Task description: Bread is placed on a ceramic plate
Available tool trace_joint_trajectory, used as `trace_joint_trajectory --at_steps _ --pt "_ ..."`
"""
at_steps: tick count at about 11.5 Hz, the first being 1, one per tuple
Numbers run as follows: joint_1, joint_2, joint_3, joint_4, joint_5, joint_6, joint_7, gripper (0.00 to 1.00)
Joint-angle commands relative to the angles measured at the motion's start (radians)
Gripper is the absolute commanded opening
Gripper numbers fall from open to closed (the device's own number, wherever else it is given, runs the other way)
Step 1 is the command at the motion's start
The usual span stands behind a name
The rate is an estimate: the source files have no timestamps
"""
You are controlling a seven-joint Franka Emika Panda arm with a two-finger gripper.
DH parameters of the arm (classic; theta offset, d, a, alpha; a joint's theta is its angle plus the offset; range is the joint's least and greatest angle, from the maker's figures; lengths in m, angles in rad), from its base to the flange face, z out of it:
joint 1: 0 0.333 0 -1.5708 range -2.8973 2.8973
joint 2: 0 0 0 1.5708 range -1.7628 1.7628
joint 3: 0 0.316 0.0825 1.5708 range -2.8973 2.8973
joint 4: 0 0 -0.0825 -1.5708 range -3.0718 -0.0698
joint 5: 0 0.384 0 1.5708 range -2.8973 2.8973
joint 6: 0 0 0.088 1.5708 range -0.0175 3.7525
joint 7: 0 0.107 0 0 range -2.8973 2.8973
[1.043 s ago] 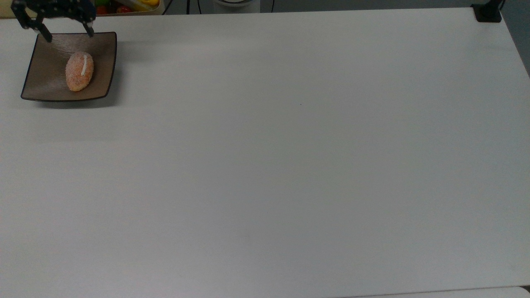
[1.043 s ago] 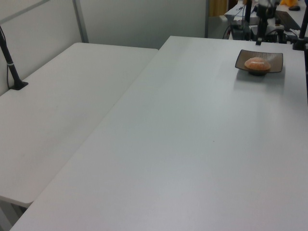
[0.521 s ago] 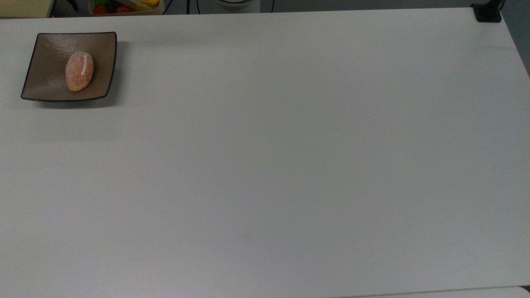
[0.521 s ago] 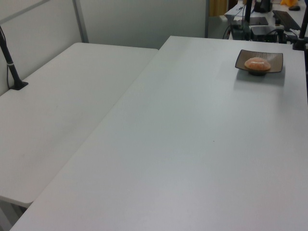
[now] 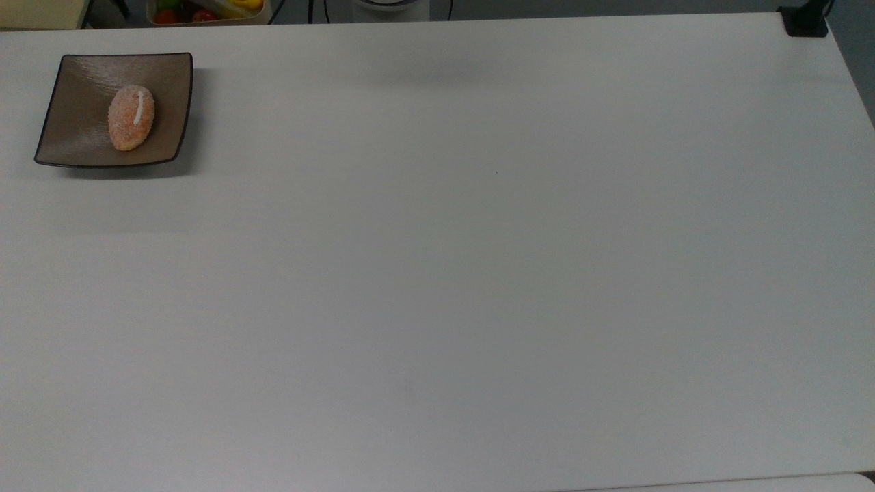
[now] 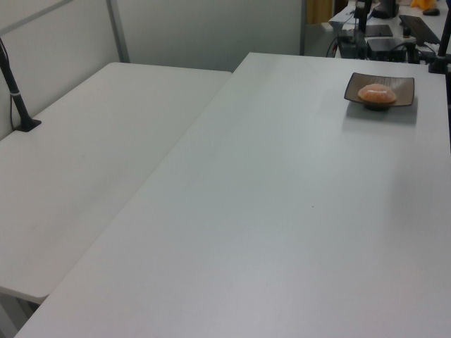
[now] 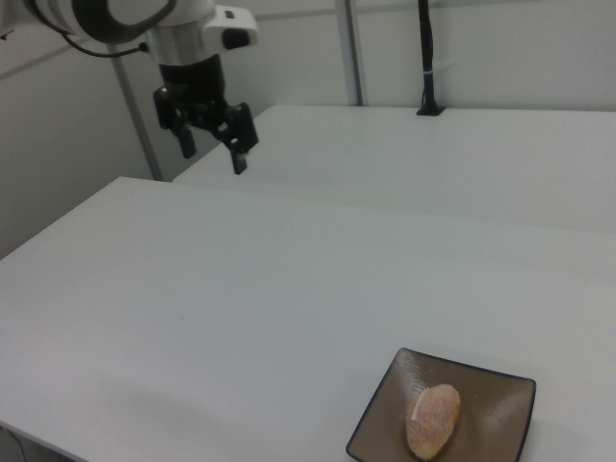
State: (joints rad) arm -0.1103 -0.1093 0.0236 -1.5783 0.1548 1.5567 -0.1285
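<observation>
The bread (image 5: 131, 117), a small orange-tan oval roll with a white stripe, lies in the middle of the square brown ceramic plate (image 5: 82, 89) at the top view's upper left corner of the white table. Nothing touches it. The left view has the plate (image 6: 399, 87) and bread (image 6: 376, 93) at the far right. In the right view the plate (image 7: 486, 402) with the bread (image 7: 433, 421) sits at the bottom right, and my gripper (image 7: 213, 154) hangs open and empty high above the table, far off at the upper left.
A box of colourful items (image 5: 205, 10) stands behind the table's back edge near the plate. A black clamp (image 5: 805, 20) grips the top view's upper right corner. A second white table (image 6: 91, 155) adjoins, with a black post (image 6: 14, 91).
One second ago my open gripper hung over the plate's far edge; it has since left the top view and moved away from the plate. Bread and plate have not moved.
</observation>
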Motion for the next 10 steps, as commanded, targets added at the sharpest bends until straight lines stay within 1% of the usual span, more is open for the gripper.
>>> trace_joint_trajectory --at_steps 1,2,3,4,5,6,7,9,10 --pt "0.047 0.005 0.055 -0.035 -0.027 -0.004 0.082 1.0" --pt "0.069 0.016 0.056 -0.051 -0.059 -0.003 0.084 1.0" --pt "0.09 0.02 0.056 -0.058 -0.061 0.006 0.082 1.0" --pt "0.104 0.026 0.053 -0.071 -0.064 0.041 0.082 1.0" --pt "0.129 0.033 0.045 -0.086 -0.087 0.075 0.073 1.0" --pt "0.139 0.043 0.045 -0.092 -0.115 0.106 0.072 1.0" --pt "0.141 0.054 0.041 -0.094 -0.116 0.152 0.07 1.0" --pt "0.191 0.062 -0.017 -0.106 -0.116 0.19 0.047 1.0" --pt "0.189 0.06 -0.019 -0.106 -0.116 0.191 0.014 1.0"
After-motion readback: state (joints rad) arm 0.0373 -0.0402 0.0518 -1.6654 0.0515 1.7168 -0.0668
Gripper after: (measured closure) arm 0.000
